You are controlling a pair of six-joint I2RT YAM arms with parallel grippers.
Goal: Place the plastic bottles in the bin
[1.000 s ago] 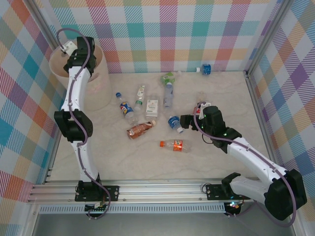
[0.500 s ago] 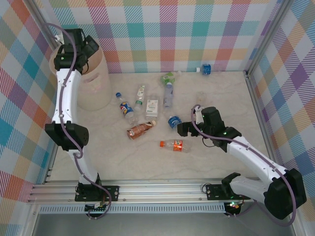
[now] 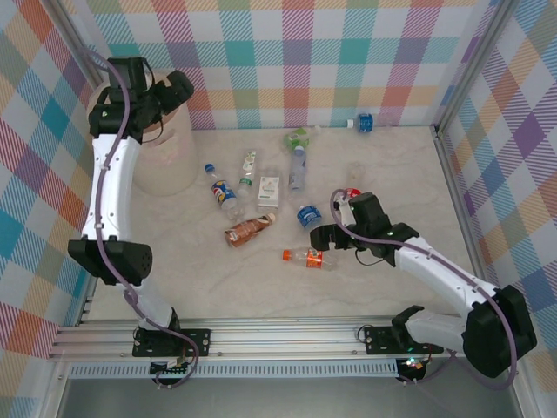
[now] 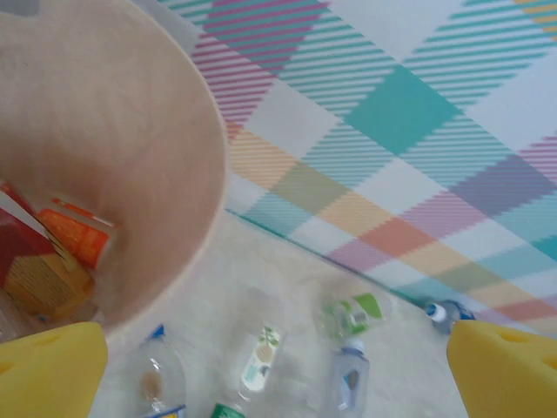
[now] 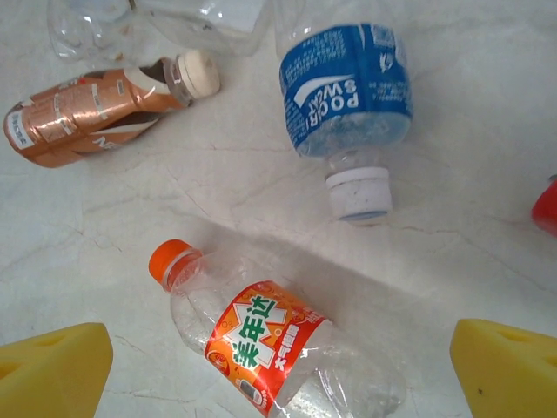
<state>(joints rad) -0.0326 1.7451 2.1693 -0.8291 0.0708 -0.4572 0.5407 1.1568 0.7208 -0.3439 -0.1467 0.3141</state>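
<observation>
Orange-capped bottle (image 5: pixel 261 340) lies lower centre, directly under the right gripper (image 5: pixel 278 374), jaws wide, long axis slanting upper-left to lower-right; left gripper (image 3: pixel 178 89), wide and empty, hangs by the bin (image 3: pixel 170 161), upper left.

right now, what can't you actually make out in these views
- What lies in the bin: in the top view the left arm covers most of its mouth. In the left wrist view the red and orange items inside are cut by the left edge.
- Red object: right wrist view, cut by the right edge, unidentifiable.
- Orange-label bottle: right wrist view, base cut by the lower edge.
- Bottle by the back wall: top view, too small to read.
</observation>
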